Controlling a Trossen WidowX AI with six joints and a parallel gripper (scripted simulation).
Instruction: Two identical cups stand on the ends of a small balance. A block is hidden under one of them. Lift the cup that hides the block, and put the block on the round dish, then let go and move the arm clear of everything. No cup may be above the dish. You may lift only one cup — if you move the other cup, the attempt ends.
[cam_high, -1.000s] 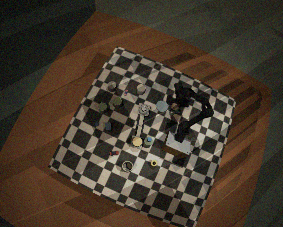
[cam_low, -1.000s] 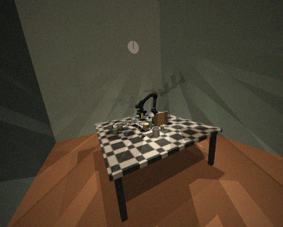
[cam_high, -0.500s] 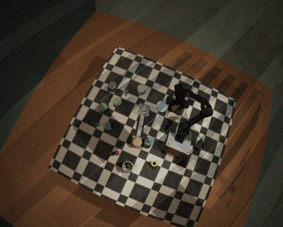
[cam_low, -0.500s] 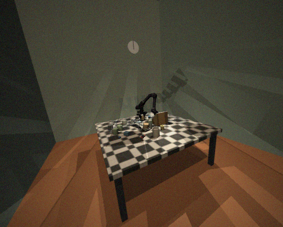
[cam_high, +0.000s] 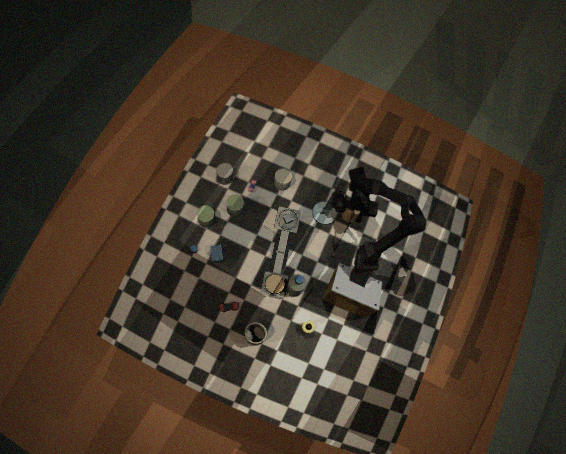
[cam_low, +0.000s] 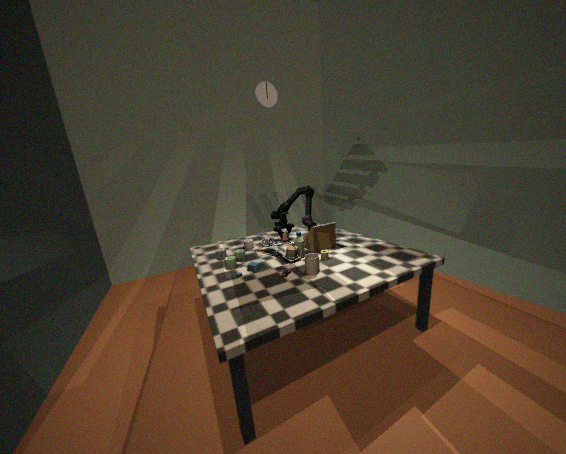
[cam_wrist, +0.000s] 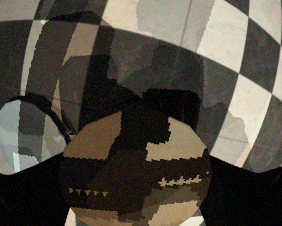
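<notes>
My gripper (cam_high: 348, 212) (cam_low: 285, 234) (cam_wrist: 134, 152) is shut on a tan cup (cam_high: 351, 216) (cam_low: 285, 237) (cam_wrist: 95, 140), whose round top fills the space between the fingers in the wrist view. The cup is low, beside the pale blue round dish (cam_high: 320, 213) (cam_wrist: 9, 132), not above it; whether its bottom touches the table is unclear. The other tan cup (cam_high: 274, 284) (cam_low: 292, 251) stands on the near end of the balance (cam_high: 281, 245). The far end holds no cup; a small grey block (cam_high: 288, 219) lies there uncovered. No block shows on the dish.
A blue-capped bottle (cam_high: 297, 286) (cam_low: 300, 246) stands close beside the balance cup. A slanted panel (cam_high: 357, 289) (cam_low: 321, 237) is by the arm's base. A pale cylinder (cam_high: 283, 179) is beyond the balance; green cylinders (cam_high: 205, 215) (cam_high: 235, 204) lie left, a mug (cam_high: 247, 338) and yellow ring (cam_high: 303, 330) nearer.
</notes>
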